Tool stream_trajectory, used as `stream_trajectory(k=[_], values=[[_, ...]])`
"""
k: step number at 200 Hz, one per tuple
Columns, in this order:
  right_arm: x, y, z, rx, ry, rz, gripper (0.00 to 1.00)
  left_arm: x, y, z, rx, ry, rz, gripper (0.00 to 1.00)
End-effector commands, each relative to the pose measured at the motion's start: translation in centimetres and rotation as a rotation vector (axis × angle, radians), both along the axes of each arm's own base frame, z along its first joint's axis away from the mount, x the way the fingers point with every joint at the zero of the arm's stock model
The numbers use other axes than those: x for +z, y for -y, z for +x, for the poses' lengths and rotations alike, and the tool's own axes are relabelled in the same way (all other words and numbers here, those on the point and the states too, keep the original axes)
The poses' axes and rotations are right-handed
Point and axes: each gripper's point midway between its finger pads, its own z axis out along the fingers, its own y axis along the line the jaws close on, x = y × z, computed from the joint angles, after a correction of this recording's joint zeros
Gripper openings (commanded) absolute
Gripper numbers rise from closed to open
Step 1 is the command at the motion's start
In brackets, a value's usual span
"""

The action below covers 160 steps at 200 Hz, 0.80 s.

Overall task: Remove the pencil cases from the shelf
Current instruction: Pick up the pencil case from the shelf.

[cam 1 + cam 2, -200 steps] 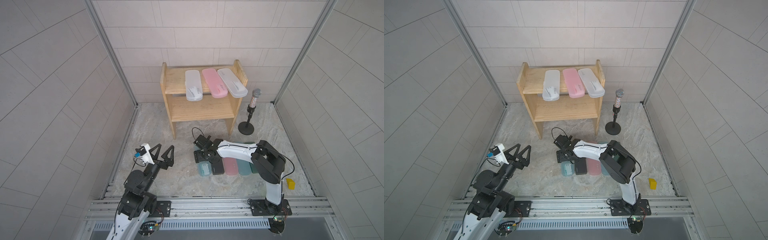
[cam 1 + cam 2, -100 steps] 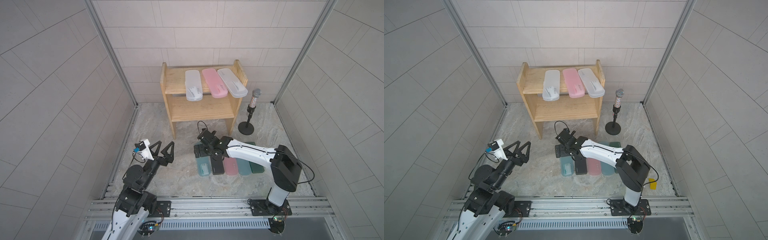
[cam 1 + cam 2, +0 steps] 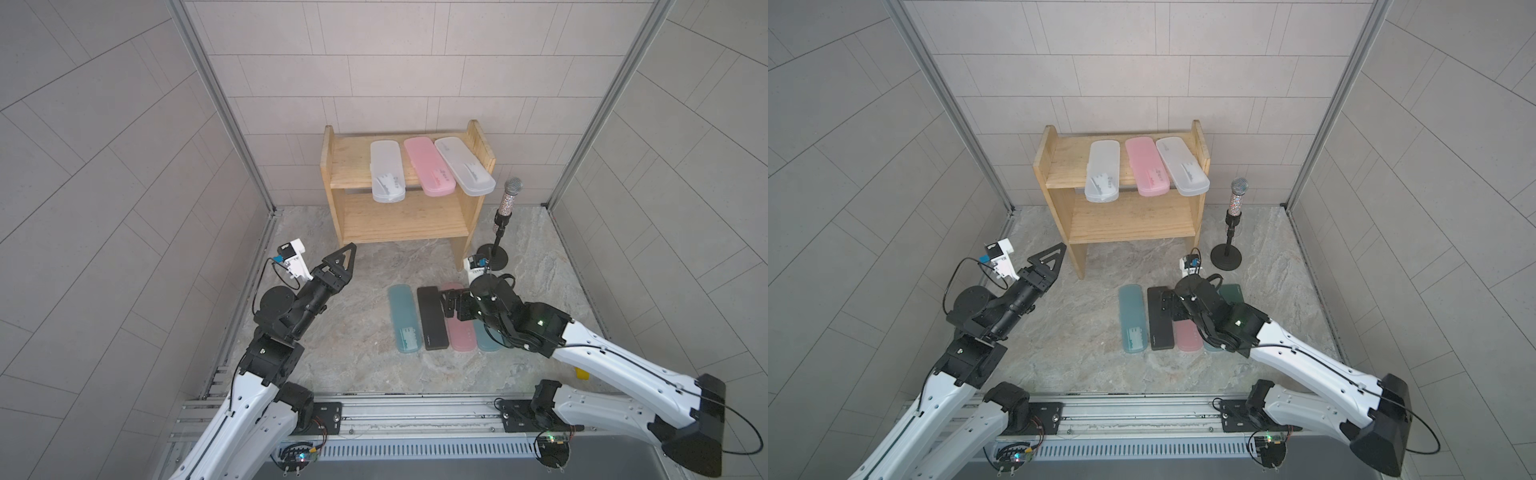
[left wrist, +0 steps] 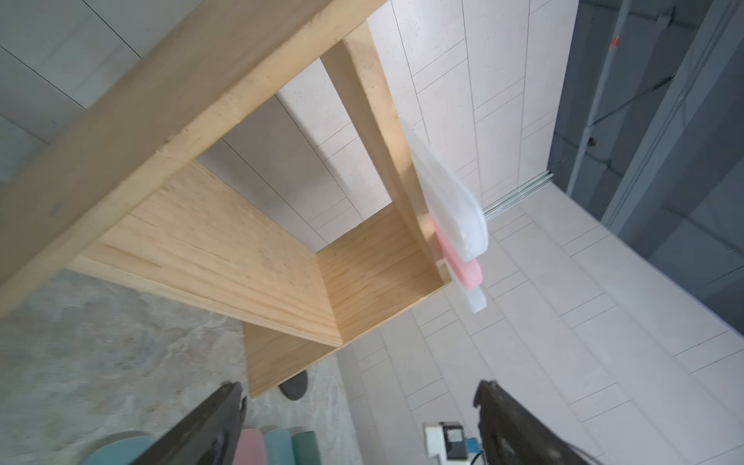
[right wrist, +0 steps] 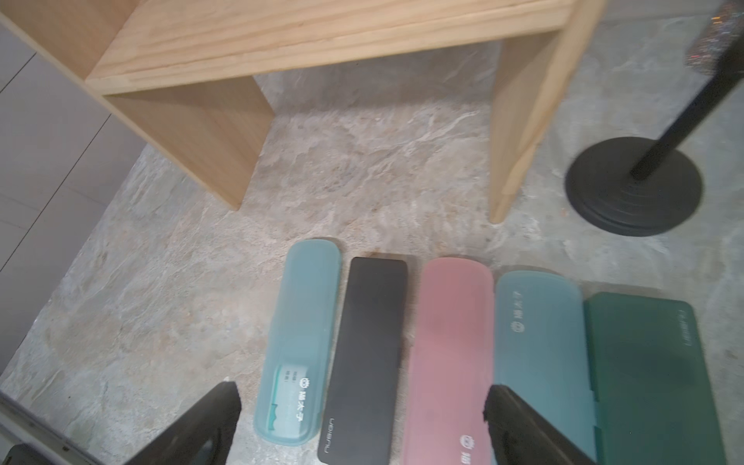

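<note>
Pine shelf (image 3: 353, 166) stands at the back wall in both top views. On its upper board three cases lie side by side: white case (image 3: 387, 171), pink case (image 3: 428, 166) and second white case (image 3: 464, 166), with their front ends over the edge. The left claw (image 3: 347, 254) hangs in the air, spread wide and empty. It is close to the front left leg of the shelf and well below these three. The right claw (image 3: 446, 305) is low over the row on the floor, also spread and holding nothing. Under it lie the blue case (image 3: 404, 318), black case (image 3: 432, 318), floor pink case (image 3: 459, 338) and second blue case (image 3: 486, 345). A top view shows the green case (image 3: 1231, 291) at the end of the row, partly under the arm. The mic (image 3: 505, 212) stands beside the shelf.

From the left wrist, the shelf is seen from below. The three case ends stick out past the top board, far ahead of the parted fingers (image 4: 217, 422).

From the right wrist, five cases lie in one row. The black case is in the middle between the spread fingers (image 5: 213, 418), not gripped.
</note>
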Motion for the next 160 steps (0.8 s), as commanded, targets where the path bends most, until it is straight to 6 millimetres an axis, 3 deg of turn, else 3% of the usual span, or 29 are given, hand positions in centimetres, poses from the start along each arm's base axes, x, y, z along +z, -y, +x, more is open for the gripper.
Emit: stream_trajectory(k=[1,19,26,91,160], values=[[-1.2,3.1,-0.8,-0.051,-0.022,-0.083,1.00,4.7,0.6,0.0,-0.051,0.043,-0.179,0.95],[-1.4,4.1,-1.0,-0.063,-0.031,-0.094,1.00,6.6,1.1,0.3,-0.063,0.059,-0.194,0.95],[-1.4,4.2,-1.0,-0.062,-0.034,-0.096,1.00,6.3,1.9,1.4,-0.069,0.035,-0.184,0.95],[-0.7,4.3,-0.3,-0.054,-0.043,-0.081,1.00,8.0,5.1,3.6,-0.101,0.027,-0.149,0.96],[0.4,5.4,0.0,-0.054,-0.050,-0.082,1.00,9.0,6.3,6.3,-0.070,0.016,-0.101,0.97]])
